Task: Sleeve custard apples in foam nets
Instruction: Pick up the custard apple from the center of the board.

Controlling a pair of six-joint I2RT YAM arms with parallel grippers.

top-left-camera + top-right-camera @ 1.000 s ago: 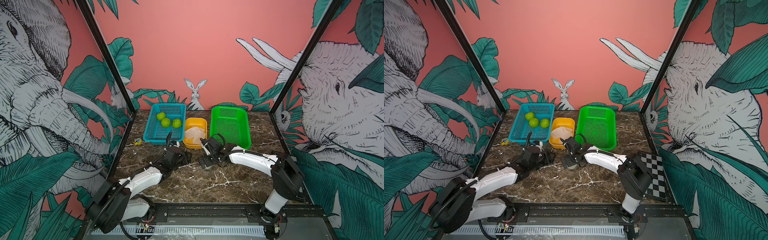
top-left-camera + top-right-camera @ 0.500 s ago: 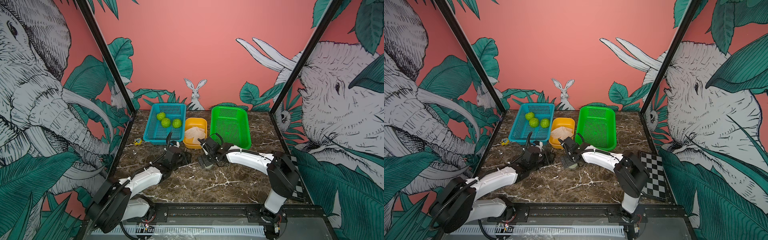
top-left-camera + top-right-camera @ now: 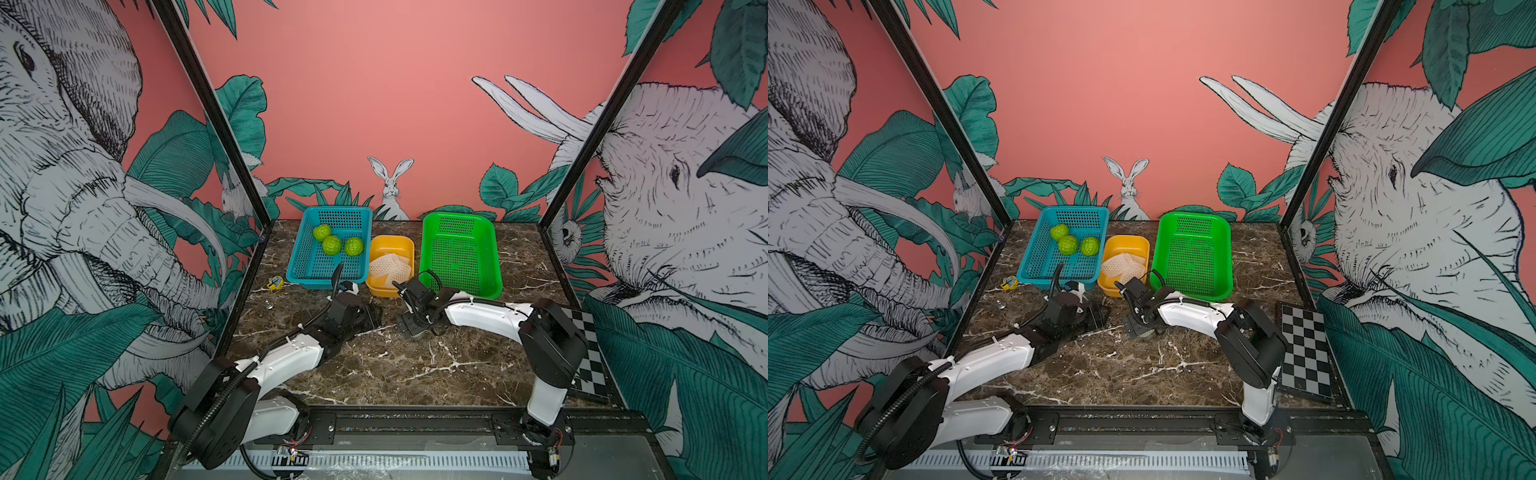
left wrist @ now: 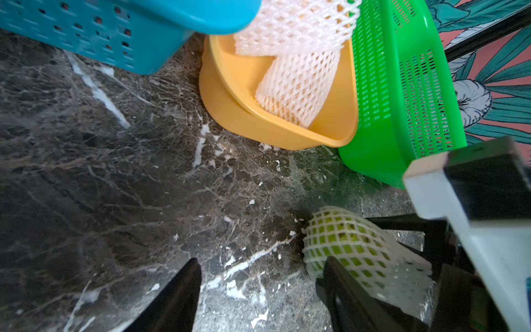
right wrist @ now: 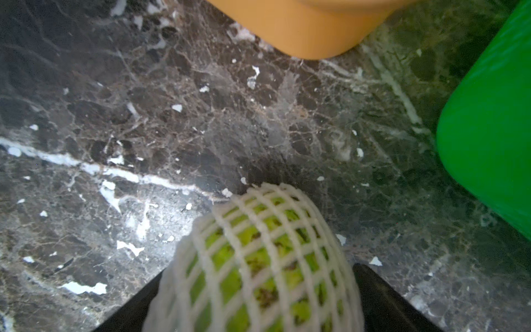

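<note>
A dark marble counter (image 3: 415, 365), enclosed by pink jungle-mural walls, is seen from above in both top views. Three containers are lined up side by side at the back of the counter: a blue basket (image 3: 316, 270) at centre left, a small yellow tub (image 3: 386, 289) in the middle and a green basket (image 3: 457, 257) at centre right. Three bare custard apples (image 3: 331, 244) are clustered close together in the far half of the blue basket. Loose white foam nets (image 3: 390, 266) are piled in the yellow tub. Two white-and-black arms are stretched in from the lower edge of the frame and are brought near each other just in front of the yellow tub. The left gripper (image 3: 371, 314) is held low over the counter, its jaws set apart with only bare marble between them. In the left wrist view one of its fingers (image 4: 344, 293) is seen just beside a sleeved custard apple (image 4: 344, 244). That fruit appears to rest on the counter, wrapped in a stretched foam net with green skin showing through the holes. It is placed between the two black fingers of the right gripper (image 3: 409, 327). In the right wrist view these fingers are seen flanking the net on both sides, but whether they press on it cannot be told. Small white crumbs (image 5: 176, 107) are scattered over the marble. A checkerboard (image 3: 586, 353) is laid at the right edge of the counter.
</note>
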